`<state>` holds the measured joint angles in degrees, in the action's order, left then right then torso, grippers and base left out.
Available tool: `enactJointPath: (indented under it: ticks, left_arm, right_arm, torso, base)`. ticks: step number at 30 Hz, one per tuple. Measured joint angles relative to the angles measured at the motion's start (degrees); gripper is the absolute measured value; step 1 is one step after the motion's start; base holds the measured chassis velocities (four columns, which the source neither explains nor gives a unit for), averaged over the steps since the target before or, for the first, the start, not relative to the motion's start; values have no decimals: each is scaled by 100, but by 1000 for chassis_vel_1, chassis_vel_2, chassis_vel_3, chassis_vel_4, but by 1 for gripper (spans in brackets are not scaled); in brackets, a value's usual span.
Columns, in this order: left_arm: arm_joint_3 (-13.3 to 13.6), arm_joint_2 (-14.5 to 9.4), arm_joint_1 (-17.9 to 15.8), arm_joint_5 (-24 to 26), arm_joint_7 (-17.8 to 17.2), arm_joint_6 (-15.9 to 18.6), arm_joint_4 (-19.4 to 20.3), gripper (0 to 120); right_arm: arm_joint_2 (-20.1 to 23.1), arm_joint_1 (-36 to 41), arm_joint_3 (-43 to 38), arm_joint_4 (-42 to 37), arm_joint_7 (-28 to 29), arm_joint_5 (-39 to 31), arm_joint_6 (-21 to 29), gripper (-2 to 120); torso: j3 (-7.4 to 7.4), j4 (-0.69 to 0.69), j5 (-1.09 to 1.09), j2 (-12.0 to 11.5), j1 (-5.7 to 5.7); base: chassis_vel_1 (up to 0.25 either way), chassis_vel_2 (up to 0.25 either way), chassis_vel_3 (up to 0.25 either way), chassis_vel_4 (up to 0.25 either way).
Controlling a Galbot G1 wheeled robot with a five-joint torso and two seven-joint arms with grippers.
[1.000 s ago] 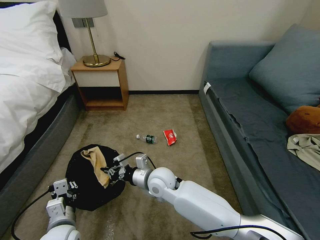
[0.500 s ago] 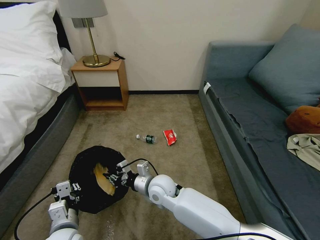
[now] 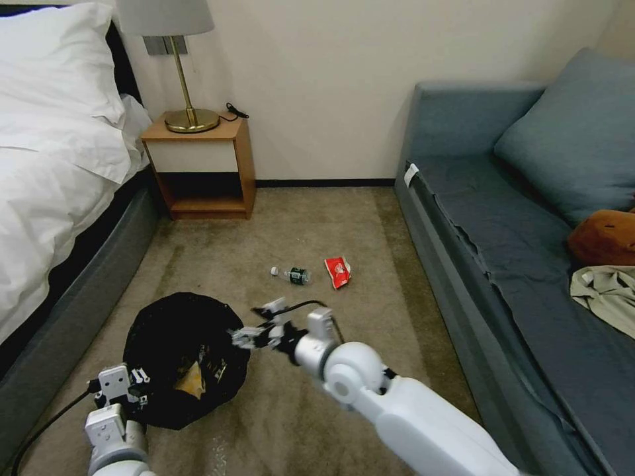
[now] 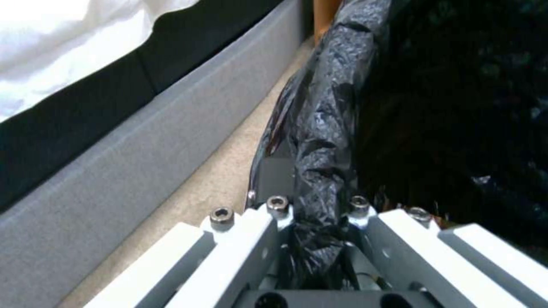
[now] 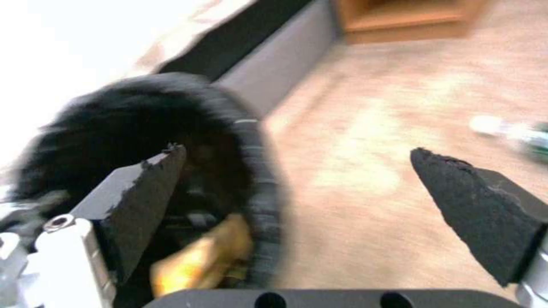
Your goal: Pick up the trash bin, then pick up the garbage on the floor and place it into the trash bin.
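Black bag liner marks our trash bin (image 3: 178,357) at lower left, its rim pinched in our left gripper (image 4: 317,214) so its mouth faces up. Our right gripper (image 5: 297,171) hangs spread and empty beside it; bottle (image 3: 294,274) and red packet (image 3: 338,271) lie mid-frame on carpet.

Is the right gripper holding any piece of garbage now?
No, the right gripper is open and empty above the carpet, beside the trash bin.

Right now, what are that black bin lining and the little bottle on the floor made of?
The trash bin lining looks like thin glossy black plastic film: it crinkles and catches light where the left gripper pinches it. The bottle seems clear plastic with a green label.
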<state>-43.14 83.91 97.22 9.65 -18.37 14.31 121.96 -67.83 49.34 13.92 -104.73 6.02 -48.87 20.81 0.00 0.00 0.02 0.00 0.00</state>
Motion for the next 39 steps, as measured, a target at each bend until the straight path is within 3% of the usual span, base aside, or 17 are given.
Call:
enactJointPath:
  ticks: [4, 10, 15, 18, 26, 39]
  left_arm:
    - [-84, -60, -121, 12, 25, 97, -14, 2]
    - [-64, -129, -115, 22, 36, 123, -13, 2]
    - [-49, -223, -147, 24, 35, 109, -60, 2]
    - [-147, -386, -366, 193, 33, 101, -254, 2]
    - [-232, -666, -613, 486, 36, 88, -691, 2]
    - [-207, -766, -804, 559, 41, 17, -966, 2]
  right_arm:
    - [293, 335, -722, -155, 109, 122, 56, 100]
    - [385, 636, -1212, -108, 98, 308, 78, 100]
    - [204, 813, -1406, 159, -4, 627, 10, 100]
    - [-234, 835, -1470, 704, -93, 1003, -125, 100]
    - [-901, 592, -1559, 1860, -119, 1473, -262, 100]
    - [-1103, 530, -1613, 2484, -295, 1824, -485, 100]
  torso:
    - [0, -1, 0, 0, 0]
    - [0, -1, -1, 0, 0]
    - [0, -1, -1, 0, 0]
    - [0, 0, -2, 0, 0]
    - [1, 1, -4, 0, 0]
    - [1, 0, -2, 0, 0]
  base:
    - [0, 0, 0, 0]
    - [0, 0, 0, 0]
    - [0, 0, 0, 0]
    - [0, 0, 0, 0]
    - [0, 0, 0, 0]
    - [0, 0, 0, 0]
